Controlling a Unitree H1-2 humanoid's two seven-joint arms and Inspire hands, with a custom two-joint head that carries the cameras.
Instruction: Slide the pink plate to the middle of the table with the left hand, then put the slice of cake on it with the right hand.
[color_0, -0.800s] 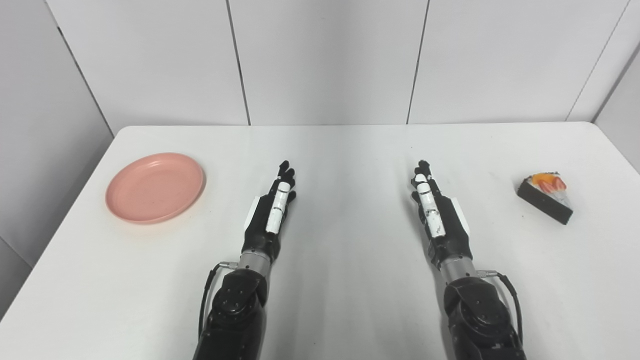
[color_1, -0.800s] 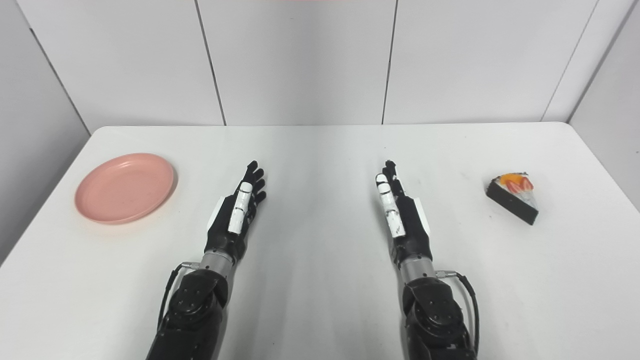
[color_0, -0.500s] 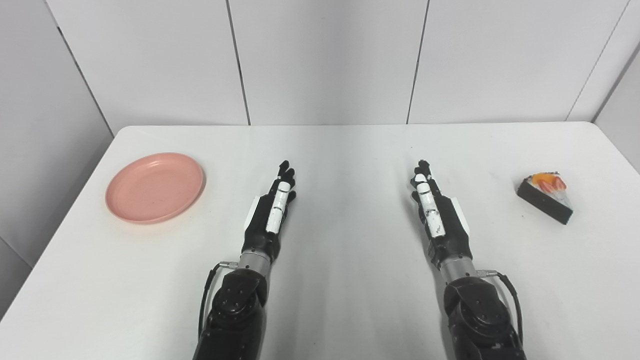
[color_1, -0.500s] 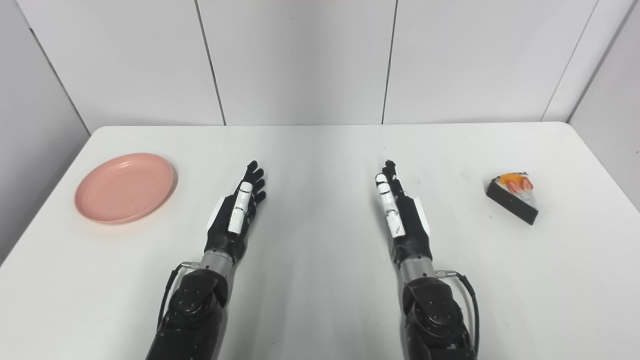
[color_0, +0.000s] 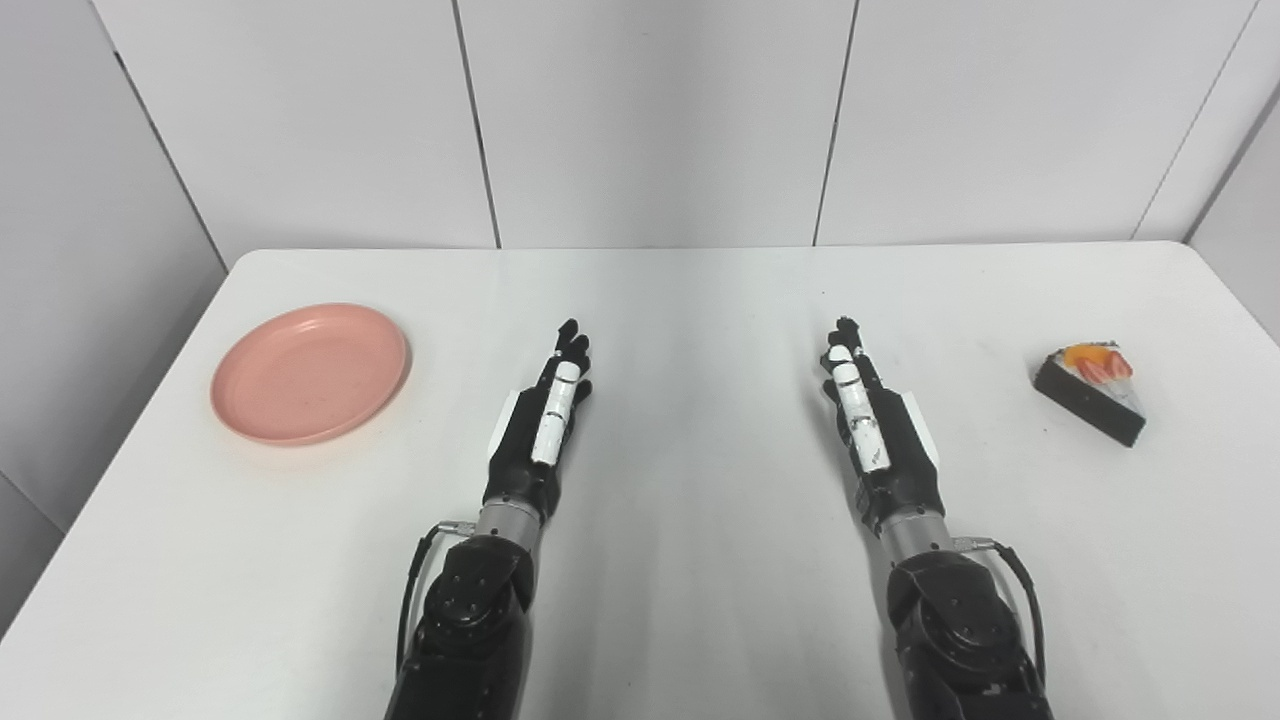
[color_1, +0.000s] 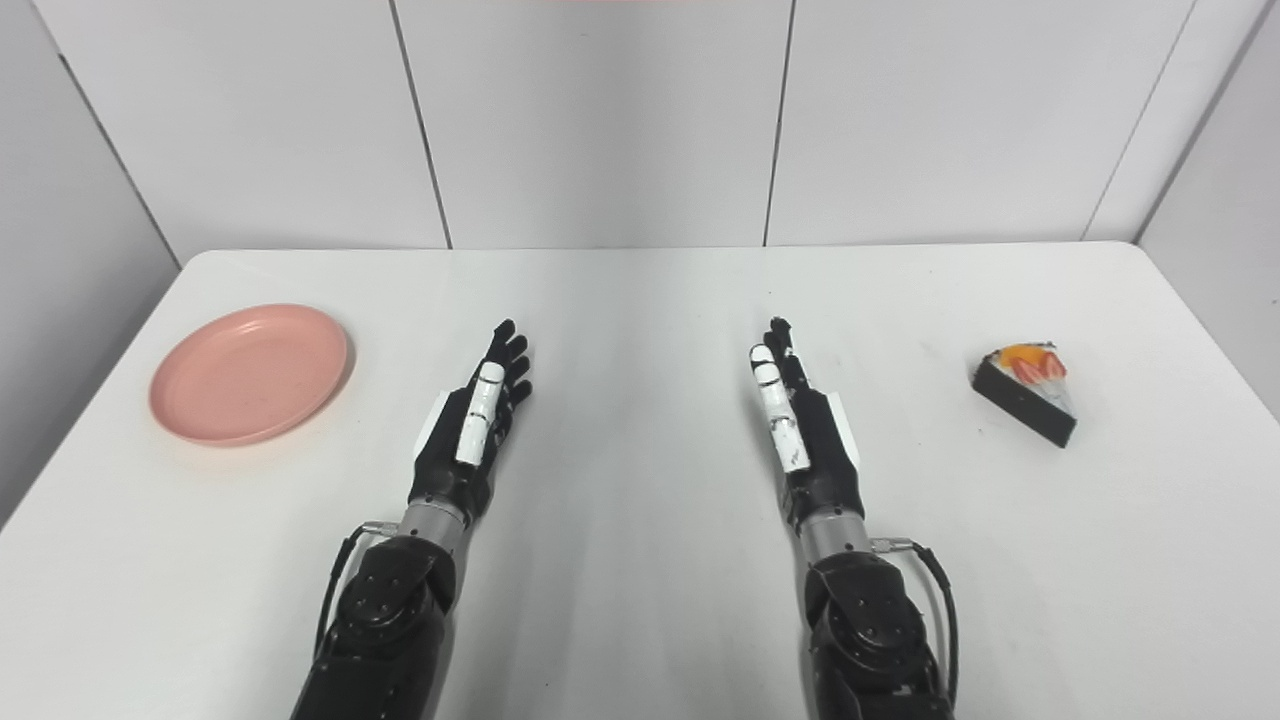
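Fingers are held straight and empty on the left hand (color_0: 540, 425) and right hand (color_0: 872, 430). Both arms are cut off below. One pink plate (color_0: 310, 374) sits far left, one slice of cake (color_0: 1092, 391) far right.

Smooth white rectangular table with rounded corners (color_0: 700, 300), set against pale panelled walls. Round, shallow pink plate (color_0: 310, 374) lying flat near the left edge, toward the far side, empty. Wedge-shaped slice of dark chocolate cake topped with white cream, strawberry and orange fruit (color_0: 1092, 392) resting on the bare surface near the right edge, well apart from the plate. Wide bare stretch of tabletop between the two, with faint dark specks on the right half
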